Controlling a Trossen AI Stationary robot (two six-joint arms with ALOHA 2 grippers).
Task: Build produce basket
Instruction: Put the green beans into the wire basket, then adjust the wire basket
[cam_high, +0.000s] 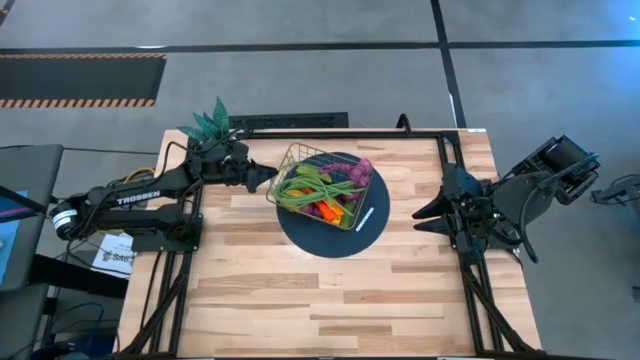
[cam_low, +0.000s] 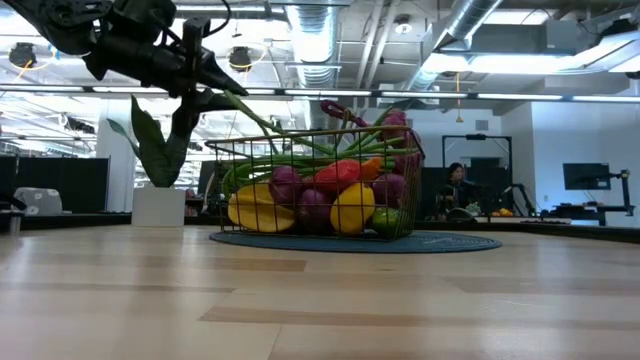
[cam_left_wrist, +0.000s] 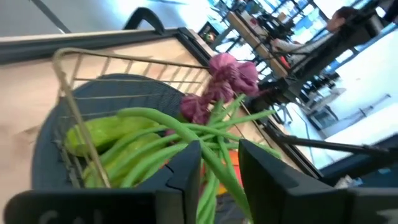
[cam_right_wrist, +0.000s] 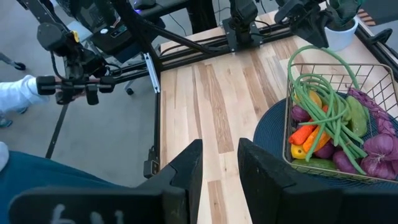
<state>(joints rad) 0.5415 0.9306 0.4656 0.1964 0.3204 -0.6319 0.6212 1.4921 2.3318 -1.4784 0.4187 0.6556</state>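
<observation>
The basket (cam_high: 322, 187) sits on the dark round mat (cam_high: 375, 232) at the worktop's far centre, loaded with produce (cam_high: 322, 198), long beans (cam_left_wrist: 180, 134) draped over the top. The left claw (cam_high: 268, 172) hovers at its left rim, fingers parted and grasping nothing, judged to be clearing after placement. The right claw (cam_high: 420, 211) waits released at the right edge.

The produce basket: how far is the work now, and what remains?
Mostly done, it seems: the basket on the blue mat already holds produce, including peppers, lemon and purple onions. In hand: the left gripper sits at the basket's edge, open around the green beans. Left: withdrawing. The right gripper waits aside, open.
</observation>
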